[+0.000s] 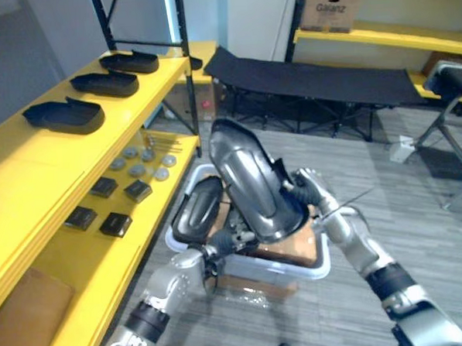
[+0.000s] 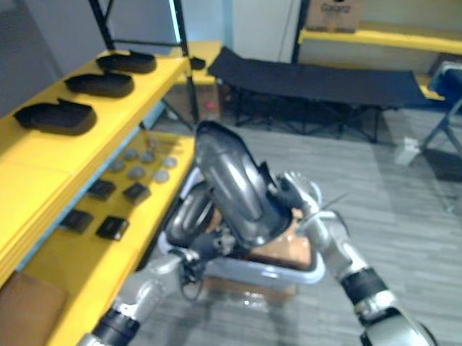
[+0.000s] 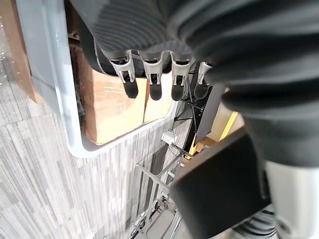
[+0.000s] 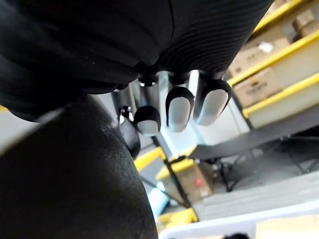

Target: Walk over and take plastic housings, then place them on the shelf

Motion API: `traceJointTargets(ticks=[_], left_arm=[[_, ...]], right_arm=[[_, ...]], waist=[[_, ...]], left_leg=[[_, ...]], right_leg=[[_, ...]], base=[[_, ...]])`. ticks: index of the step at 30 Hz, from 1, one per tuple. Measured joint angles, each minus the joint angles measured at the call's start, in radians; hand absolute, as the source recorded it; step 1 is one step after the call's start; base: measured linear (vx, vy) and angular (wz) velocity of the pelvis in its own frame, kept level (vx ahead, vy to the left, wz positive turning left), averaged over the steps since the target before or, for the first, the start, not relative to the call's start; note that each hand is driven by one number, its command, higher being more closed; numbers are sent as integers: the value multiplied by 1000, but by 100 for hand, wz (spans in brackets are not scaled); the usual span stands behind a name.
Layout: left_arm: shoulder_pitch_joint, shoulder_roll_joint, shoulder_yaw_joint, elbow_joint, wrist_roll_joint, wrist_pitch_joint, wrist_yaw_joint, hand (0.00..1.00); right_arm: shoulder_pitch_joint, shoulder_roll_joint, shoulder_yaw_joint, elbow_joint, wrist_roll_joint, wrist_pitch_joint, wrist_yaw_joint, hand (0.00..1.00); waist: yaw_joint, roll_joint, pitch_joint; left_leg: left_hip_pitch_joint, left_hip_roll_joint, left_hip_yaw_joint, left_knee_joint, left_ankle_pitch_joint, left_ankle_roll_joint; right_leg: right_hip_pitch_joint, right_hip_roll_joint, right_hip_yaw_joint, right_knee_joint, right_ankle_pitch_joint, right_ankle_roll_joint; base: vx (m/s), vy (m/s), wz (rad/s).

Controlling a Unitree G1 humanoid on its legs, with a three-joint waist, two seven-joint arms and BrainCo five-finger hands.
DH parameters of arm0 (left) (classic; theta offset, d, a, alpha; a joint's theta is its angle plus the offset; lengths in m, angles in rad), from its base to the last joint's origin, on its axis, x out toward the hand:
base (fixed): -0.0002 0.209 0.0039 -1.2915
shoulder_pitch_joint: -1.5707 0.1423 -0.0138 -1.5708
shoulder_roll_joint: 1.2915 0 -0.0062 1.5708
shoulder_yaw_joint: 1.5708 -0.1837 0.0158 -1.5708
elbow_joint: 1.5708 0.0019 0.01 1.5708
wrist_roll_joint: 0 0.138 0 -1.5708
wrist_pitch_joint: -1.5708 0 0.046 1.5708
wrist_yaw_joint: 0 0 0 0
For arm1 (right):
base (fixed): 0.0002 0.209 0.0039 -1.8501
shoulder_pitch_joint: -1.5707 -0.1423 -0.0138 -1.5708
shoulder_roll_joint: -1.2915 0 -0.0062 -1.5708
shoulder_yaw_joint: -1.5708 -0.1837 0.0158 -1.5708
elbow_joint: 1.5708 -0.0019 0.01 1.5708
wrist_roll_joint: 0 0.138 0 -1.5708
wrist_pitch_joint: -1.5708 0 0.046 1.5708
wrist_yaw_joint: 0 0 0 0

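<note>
Left eye view: right hand [image 1: 308, 192] clasps a black housing [image 1: 251, 183] above the bin [image 1: 317, 271], its long axis tilting up toward the yellow shelf [image 1: 29, 164] left of the bin; left hand [image 1: 208, 255] is at the bin's near rim. Left wrist view: that hand is over the bin, its fingers spread open. Right wrist view: fingers [image 4: 177, 107] curl on the housing.

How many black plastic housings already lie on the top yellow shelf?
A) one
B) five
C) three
C: the top yellow shelf carries three in a row, the near housing, the middle housing and the far housing.
</note>
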Motion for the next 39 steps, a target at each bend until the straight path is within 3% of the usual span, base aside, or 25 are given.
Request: traceJointTargets(ticks=[17,25,29,39], left_arm=[[9,-6,0,10,44,-25,1,0],[27,-7,6,12,58,-63,1,0],[34,-10,6,19,85,-70,11,0],[81,-65,38,55,74,-155,67,0]], right_arm=[[58,8,28,18,-40,-25,24,100],[70,12,43,32,-51,-44,37,100],[84,12,43,32,-78,-63,14,100],[101,16,40,32,-99,-103,-57,100]], waist=[[2,0,0],[3,-1,0],[3,-1,0],[10,-5,-3]], left_leg=[[2,0,-2,-4,2,0],[16,-3,-3,-33,19,0],[16,-3,-3,-34,19,-1],[15,-3,-8,-36,19,-1]], right_leg=[[1,0,-2,0,0,0],[2,0,-3,0,0,0],[2,0,-3,0,0,0],[2,0,-6,0,-1,1]], base=[[0,0,0],[0,0,0],[0,0,0],[0,0,0]])
